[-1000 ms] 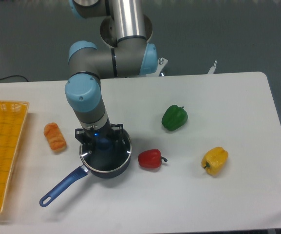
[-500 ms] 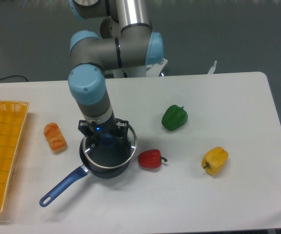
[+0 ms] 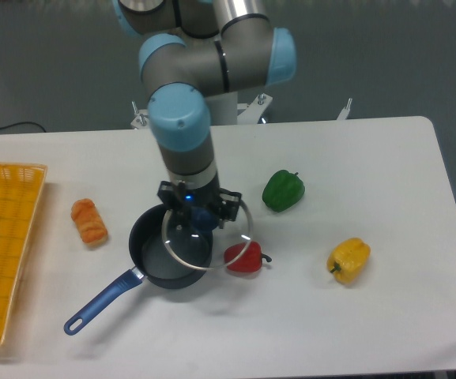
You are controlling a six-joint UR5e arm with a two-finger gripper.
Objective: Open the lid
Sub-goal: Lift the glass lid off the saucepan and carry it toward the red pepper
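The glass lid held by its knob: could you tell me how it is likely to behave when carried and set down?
The lid looks rigid, probably fragile, being clear glass. Gripped only at its blue knob, it may tilt. Being round, it could roll if set down on edge.

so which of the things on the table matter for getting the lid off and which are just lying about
Part of the job:
- lid, held by its blue knob and lifted off
- hand, shut on the knob
- saucepan, now partly uncovered

Just lying about:
- green pepper
- red pepper
- yellow pepper
- orange food piece
- yellow basket
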